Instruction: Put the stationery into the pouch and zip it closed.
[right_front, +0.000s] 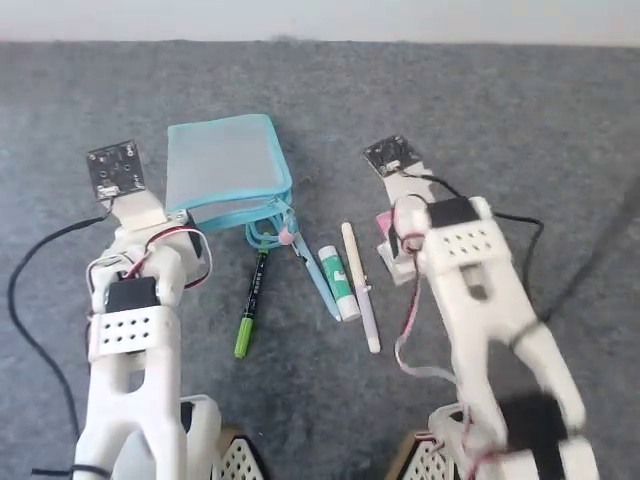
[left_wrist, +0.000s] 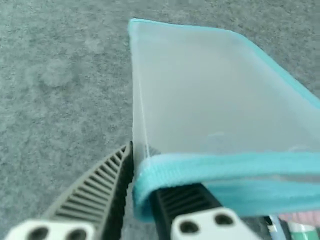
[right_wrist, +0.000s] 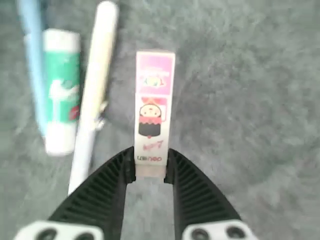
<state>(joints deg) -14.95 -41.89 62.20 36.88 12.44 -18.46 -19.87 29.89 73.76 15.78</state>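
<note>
The right gripper (right_wrist: 150, 162) is clenched on one end of the pink eraser (right_wrist: 155, 100), just beside the white pen (right_wrist: 95, 75). The left gripper (left_wrist: 142, 172) pinches the pouch (left_wrist: 210, 90) by its zip edge. Best to lift the eraser clear and feed it in end-first, with that edge held up.

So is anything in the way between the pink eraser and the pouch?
Yes. The white pen, the glue stick and the blue pen lie between the eraser in the right gripper and the pouch. Lifted, it could probably clear them.
</note>
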